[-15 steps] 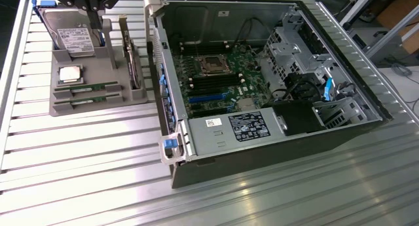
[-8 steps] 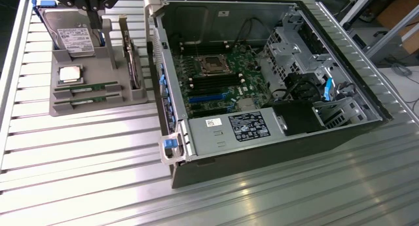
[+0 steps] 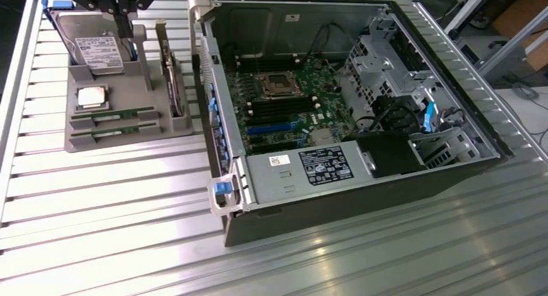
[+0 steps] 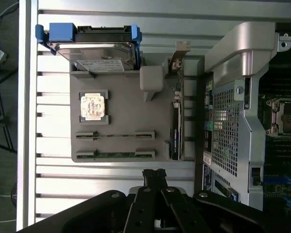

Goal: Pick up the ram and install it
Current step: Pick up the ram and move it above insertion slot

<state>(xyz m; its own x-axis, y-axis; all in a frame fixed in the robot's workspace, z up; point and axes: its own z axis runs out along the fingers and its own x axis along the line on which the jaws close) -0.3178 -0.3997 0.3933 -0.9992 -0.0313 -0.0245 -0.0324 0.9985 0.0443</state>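
On the gray holder tray (image 4: 126, 111), the outer ram stick (image 4: 115, 155) and the inner ram stick (image 4: 115, 135) are lying side by side in slots at one edge. The processor chip (image 4: 93, 106) is sitting just beside them, and the hard drive (image 4: 94, 51) is standing at the opposite edge. The gripper (image 4: 153, 174) is hovering near the tray's ram edge, fingers pressed together and gripping nothing.

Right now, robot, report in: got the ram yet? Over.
Gripper shut, holding nothing. One ram stick, its twin, both in gray holder. Processor chip and hard drive beside them, not blocking.
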